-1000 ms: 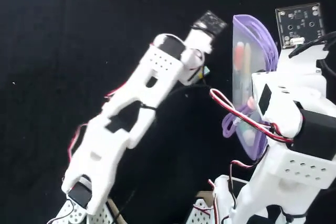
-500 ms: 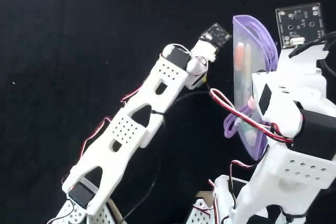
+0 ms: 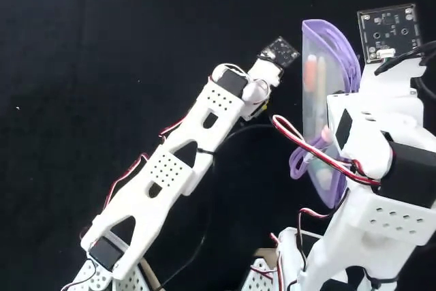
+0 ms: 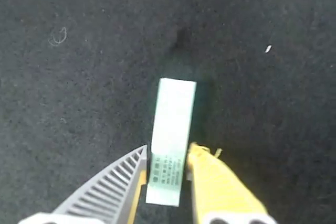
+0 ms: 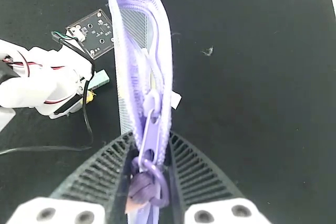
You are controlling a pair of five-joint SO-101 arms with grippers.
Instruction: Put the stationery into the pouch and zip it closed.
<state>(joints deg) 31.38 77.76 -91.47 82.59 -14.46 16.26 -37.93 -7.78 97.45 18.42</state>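
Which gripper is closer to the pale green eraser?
Left. The left gripper is closing around the eraser; the right gripper is off to the side, holding the pouch.

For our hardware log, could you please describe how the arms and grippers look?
The left arm and right arm are white shells with rows of holes, trailing red, white and black wires; a black square circuit board sits by each wrist. The left gripper has one grey ribbed finger and one yellow; the right gripper has black ribbed fingers.
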